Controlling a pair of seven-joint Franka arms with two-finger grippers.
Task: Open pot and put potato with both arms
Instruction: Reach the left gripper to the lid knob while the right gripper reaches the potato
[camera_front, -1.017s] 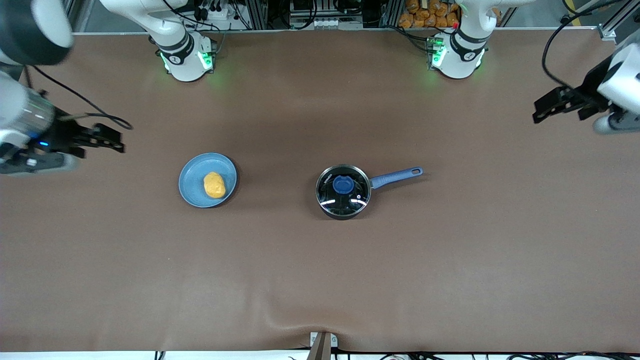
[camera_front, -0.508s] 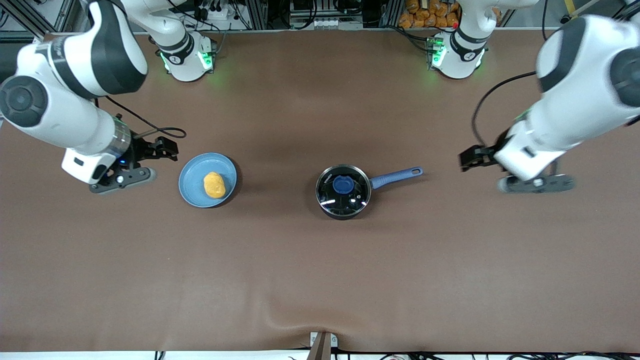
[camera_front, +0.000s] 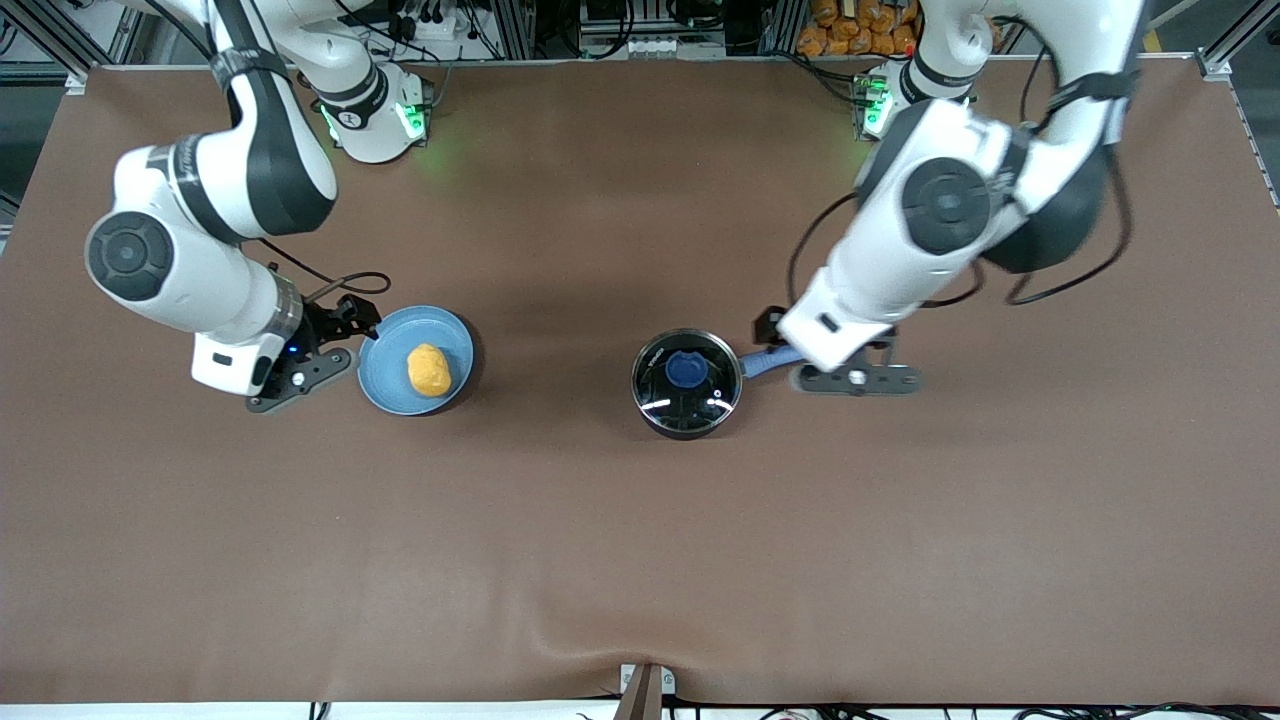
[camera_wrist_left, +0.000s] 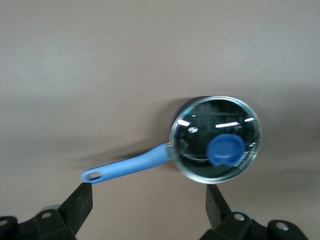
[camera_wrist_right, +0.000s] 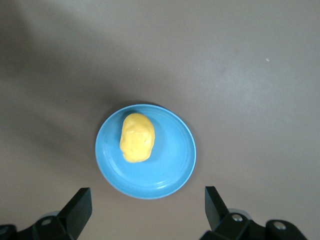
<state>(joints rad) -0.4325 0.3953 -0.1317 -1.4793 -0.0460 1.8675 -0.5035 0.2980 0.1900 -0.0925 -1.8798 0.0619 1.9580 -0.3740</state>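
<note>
The black pot (camera_front: 687, 384) stands mid-table with its glass lid and blue knob (camera_front: 687, 369) on; its blue handle (camera_front: 762, 362) is partly covered by the left arm. In the left wrist view the lidded pot (camera_wrist_left: 216, 139) and handle (camera_wrist_left: 127, 167) lie below my open, empty left gripper (camera_wrist_left: 148, 207). That gripper (camera_front: 772, 325) hangs over the handle. The yellow potato (camera_front: 428, 369) lies on a blue plate (camera_front: 390, 385). My right gripper (camera_front: 358, 314) is open and empty over the plate's edge toward the right arm's end. The right wrist view shows the gripper (camera_wrist_right: 147, 207), the potato (camera_wrist_right: 136, 137) and the plate (camera_wrist_right: 170, 162).
Both arm bases (camera_front: 375, 115) (camera_front: 905, 110) stand along the table's back edge. A metal bracket (camera_front: 645, 688) sits at the table's front edge. Brown table surface lies all round the pot and plate.
Both arms have swung in from the table's ends: the left gripper to over the pot's handle, the right gripper to the plate's edge. Pot, lid, plate and potato have not moved.
</note>
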